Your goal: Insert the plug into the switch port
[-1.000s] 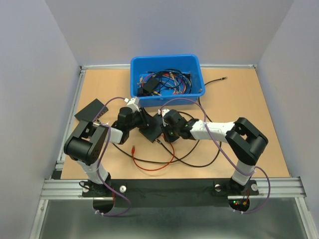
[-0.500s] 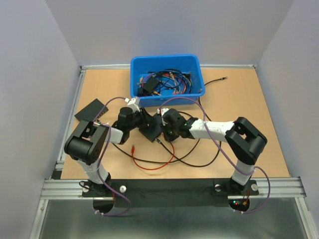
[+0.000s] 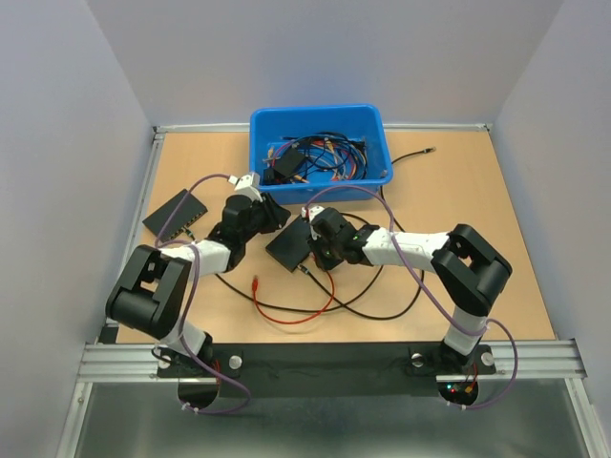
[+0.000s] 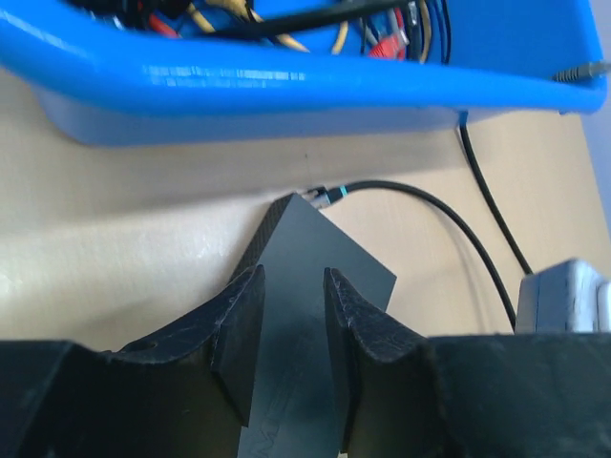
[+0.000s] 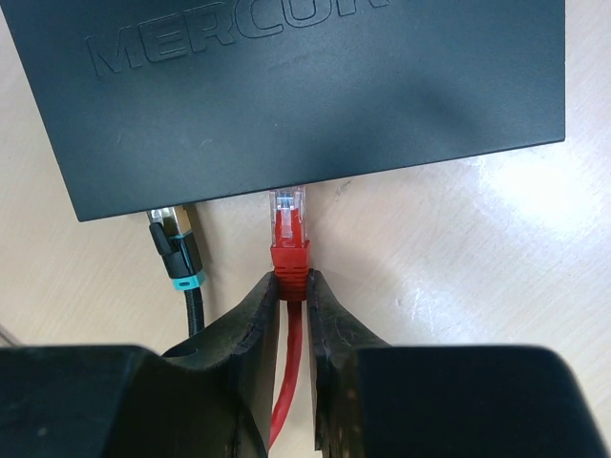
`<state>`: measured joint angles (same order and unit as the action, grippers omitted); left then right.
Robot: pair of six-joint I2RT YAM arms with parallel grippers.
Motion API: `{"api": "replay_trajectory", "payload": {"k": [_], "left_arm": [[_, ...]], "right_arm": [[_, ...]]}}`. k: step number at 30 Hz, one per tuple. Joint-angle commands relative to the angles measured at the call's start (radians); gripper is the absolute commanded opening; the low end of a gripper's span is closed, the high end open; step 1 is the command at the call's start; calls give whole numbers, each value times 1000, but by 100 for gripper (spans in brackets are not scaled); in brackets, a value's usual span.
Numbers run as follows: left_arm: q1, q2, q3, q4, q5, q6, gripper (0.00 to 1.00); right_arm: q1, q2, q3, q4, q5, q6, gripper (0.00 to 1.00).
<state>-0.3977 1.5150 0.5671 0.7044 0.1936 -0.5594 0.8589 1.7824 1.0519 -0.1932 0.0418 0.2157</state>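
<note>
Red moulded boot on a small plug (image 5: 288, 234) with a clear plastic tip, ending a thin red cable (image 5: 284, 401).

Location: low over the table (image 5: 458, 258), tip at the near edge of the black switch (image 5: 286, 86), pointing into its port face. Whether inside the opening or merely touching it, not discernible from the right wrist view. Just beside it on the left, a black-cable plug (image 5: 178, 243) with a teal band, likewise at the switch edge.

Held by: right gripper (image 5: 289, 284), pinched narrowly on the rear of the boot, cable trailing back between the fingers.

Left gripper (image 4: 289, 286): spread, nothing between the fingers, aimed along the switch's top toward the corner nearest the blue bin (image 4: 239, 95). Contact with the casing not discernible.

Handling, by judgement:
- Very light.
- Rigid clear shell at the front, probably brittle at the latch tab.
- Boot slightly yielding, with fair friction for the pads.
- Cable limp, giving no push of its own and liable to tug the plug sideways.

Best hold: on the boot, close behind the clear shell, as at present, with the axis square to the port.

Switch also light, and likely to slide on the smooth tabletop under an insertion push. Bracing from the opposite side advisable.
</note>
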Motion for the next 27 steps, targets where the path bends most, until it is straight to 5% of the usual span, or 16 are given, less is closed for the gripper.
{"api": "replay_trajectory", "payload": {"k": [1,27], "left_arm": [[0,40,79,-58,-62,56,42],[-3,203,97,-80,67,30,42]], "right_arm": [[5,-40,0,23,12,-6,0],[5,-18,39,8,13,-1,0]]}}
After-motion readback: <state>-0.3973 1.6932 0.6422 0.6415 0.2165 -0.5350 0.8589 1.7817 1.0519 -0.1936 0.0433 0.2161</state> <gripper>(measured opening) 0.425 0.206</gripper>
